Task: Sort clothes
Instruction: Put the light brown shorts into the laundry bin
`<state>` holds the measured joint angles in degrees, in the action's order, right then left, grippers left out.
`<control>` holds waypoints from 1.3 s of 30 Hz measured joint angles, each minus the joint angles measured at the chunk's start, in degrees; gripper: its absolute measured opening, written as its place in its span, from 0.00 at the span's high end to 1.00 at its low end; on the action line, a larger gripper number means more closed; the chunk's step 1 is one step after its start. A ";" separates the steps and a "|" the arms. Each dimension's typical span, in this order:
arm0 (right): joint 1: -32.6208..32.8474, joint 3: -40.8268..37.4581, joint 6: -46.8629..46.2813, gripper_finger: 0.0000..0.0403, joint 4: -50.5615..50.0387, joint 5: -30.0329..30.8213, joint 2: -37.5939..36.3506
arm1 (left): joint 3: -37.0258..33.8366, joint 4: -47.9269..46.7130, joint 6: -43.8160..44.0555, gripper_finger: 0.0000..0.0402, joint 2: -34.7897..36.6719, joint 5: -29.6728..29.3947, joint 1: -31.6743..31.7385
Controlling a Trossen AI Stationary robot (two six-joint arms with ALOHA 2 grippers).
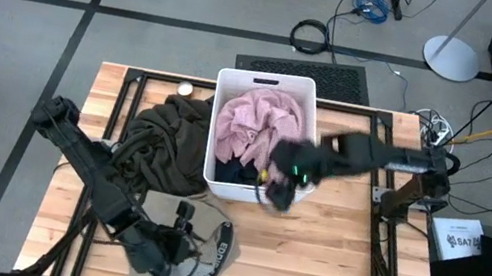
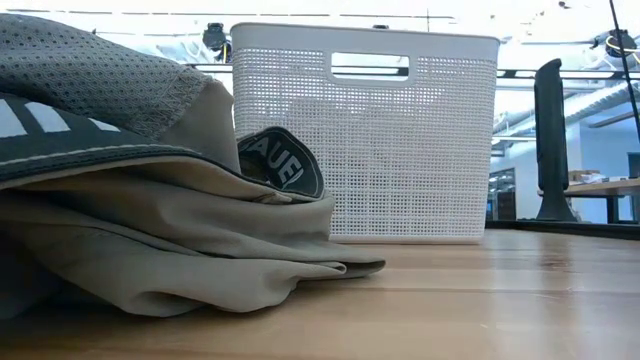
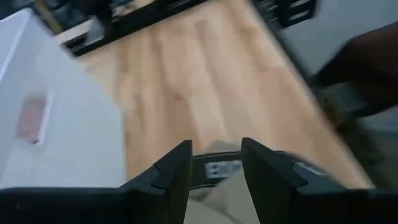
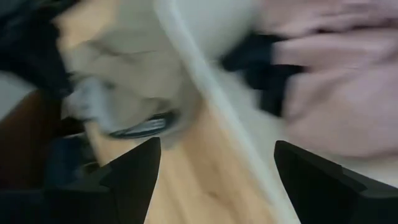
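A beige garment (image 1: 211,223) with a lettered waistband (image 2: 285,165) lies bunched at the table's near left. My left gripper (image 1: 171,247) is over it, its fingers part-open. A dark olive garment (image 1: 165,139) lies heaped on the table against the left side of the white bin (image 1: 271,80). In the bin lie a pale pink garment (image 1: 259,120) and a dark one (image 1: 238,169). My right gripper (image 1: 275,194) hangs open over the bin's near right corner with nothing between its fingers (image 4: 137,168). Whether my left gripper has any of the garment between its two fingers, and if so one layer or several, I cannot tell. The fingers come slanting down from the table's near left. The garment (image 2: 200,230) rests on the table.
Bare wood (image 1: 325,264) lies to the right of the beige garment and in front of the bin. A small round thing (image 1: 186,89) sits at the far left beside the bin. Black frame rails (image 1: 381,233) run along the table's sides.
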<state>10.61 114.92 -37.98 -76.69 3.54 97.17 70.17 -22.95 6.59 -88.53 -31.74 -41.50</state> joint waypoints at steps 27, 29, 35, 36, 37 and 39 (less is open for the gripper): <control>22.58 -36.77 14.96 0.25 63.30 27.58 14.48 | 0.73 4.77 11.93 0.63 -3.32 7.23 -2.44; 21.01 -36.82 13.93 0.25 63.15 26.15 15.97 | 0.73 4.47 13.51 0.63 -4.08 7.20 -2.44; 18.96 -36.84 6.61 0.25 61.80 25.13 18.24 | 0.71 2.29 16.97 0.63 -6.87 -1.78 -2.15; 19.00 -36.83 6.33 0.25 60.94 25.09 18.15 | 0.71 2.37 16.78 0.63 -7.37 -2.72 -1.98; 19.15 -36.82 6.24 0.25 59.72 25.07 17.86 | 0.71 2.43 16.61 0.63 -7.80 -3.16 -1.79; 19.54 -36.82 5.82 0.25 56.88 25.10 17.06 | 0.71 2.47 16.61 0.63 -8.42 -3.12 -1.01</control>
<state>30.15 78.11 -32.16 -19.81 28.64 114.23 70.87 -20.47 23.20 -96.95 -34.86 -42.50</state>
